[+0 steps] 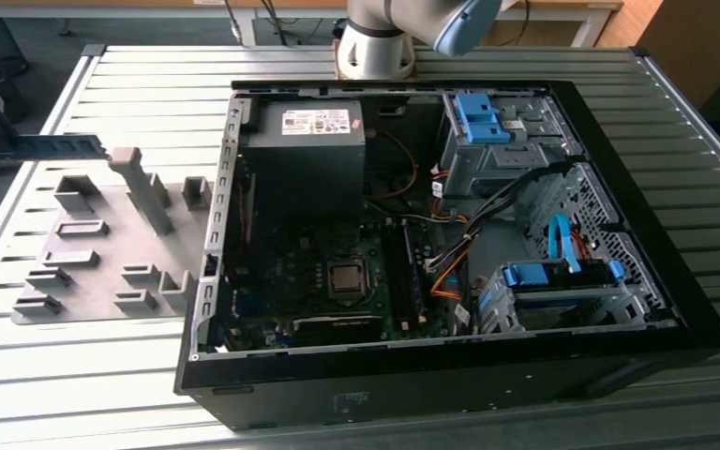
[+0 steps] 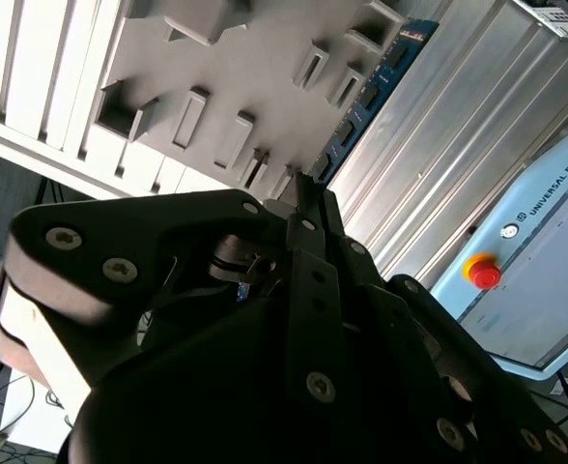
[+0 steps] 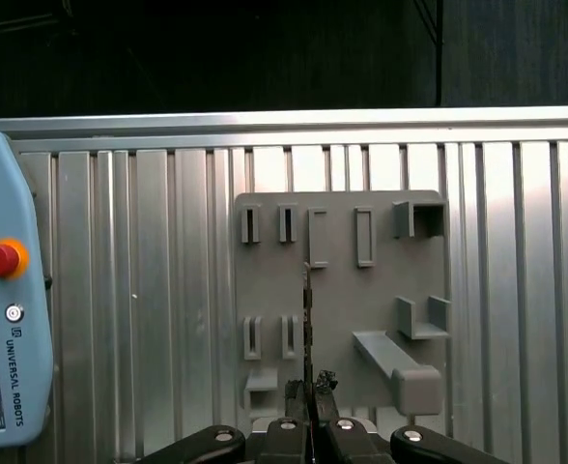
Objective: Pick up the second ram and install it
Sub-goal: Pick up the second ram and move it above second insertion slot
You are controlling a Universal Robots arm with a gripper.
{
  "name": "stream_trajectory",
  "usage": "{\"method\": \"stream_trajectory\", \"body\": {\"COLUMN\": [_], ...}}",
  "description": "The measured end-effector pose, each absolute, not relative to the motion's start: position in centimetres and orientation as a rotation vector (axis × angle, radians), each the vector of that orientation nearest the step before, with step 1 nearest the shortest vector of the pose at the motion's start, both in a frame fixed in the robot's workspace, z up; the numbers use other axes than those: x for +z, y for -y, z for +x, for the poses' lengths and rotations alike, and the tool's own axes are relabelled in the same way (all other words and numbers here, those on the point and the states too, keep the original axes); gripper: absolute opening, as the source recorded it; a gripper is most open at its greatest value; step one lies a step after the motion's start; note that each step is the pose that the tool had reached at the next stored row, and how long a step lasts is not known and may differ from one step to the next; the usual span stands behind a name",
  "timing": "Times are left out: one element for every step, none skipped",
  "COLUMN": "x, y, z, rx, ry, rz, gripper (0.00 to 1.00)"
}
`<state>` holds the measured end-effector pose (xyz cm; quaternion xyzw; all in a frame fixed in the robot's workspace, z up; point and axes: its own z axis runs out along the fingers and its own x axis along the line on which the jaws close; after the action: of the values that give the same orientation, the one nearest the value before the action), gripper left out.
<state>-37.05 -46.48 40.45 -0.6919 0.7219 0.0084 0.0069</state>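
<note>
End effector [image 3: 309,401] pinched shut on one end of ram [image 3: 308,319]. The stick shows edge-on in the first wrist view, over grey fixture [image 3: 342,300] on worktop [image 3: 168,290]. In the exterior view, ram [image 1: 48,145] sits at that view's left, well apart from open case [image 1: 460,375].

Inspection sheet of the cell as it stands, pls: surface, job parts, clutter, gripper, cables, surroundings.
Surface: ribbed metal table carrying an open PC case.
Job's things: second ram held in the air near the grey fixture plate, outside the case; not installed.
Clutter: teach pendant lying on the table.
Grippers: gripper shut on the second ram's end.
Cables: orange and black bundle inside the case.
Surroundings: arm base beyond the case.
</note>
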Motion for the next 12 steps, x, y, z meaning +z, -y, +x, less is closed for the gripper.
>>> {"method": "stream_trajectory", "body": {"x": [40.45,40.45,40.46,40.45,40.45,40.45,40.45,40.44,40.45,40.45,40.45,40.46], "y": [46.48,46.48,46.48,46.48,46.48,46.48,46.48,46.48,46.48,46.48,46.48,46.48], "z": [-36.98,-36.91,-36.86,-36.81,-36.75,-36.71,-36.67,-36.63,-36.60,-36.57,-36.53,-36.45], "rx": [0.026,0.026,0.026,0.026,0.026,0.026,0.026,0.026,0.026,0.026,0.026,0.026], "ry": [-2.258,-2.258,-2.258,-2.258,-2.258,-2.258,-2.258,-2.258,-2.258,-2.258,-2.258,-2.258], "rz": [-2.164,-2.164,-2.164,-2.164,-2.164,-2.164,-2.164,-2.164,-2.164,-2.164,-2.164,-2.164], "gripper": [0.14,0.14,0.14,0.14,0.14,0.14,0.14,0.14,0.14,0.14,0.14,0.14]}}
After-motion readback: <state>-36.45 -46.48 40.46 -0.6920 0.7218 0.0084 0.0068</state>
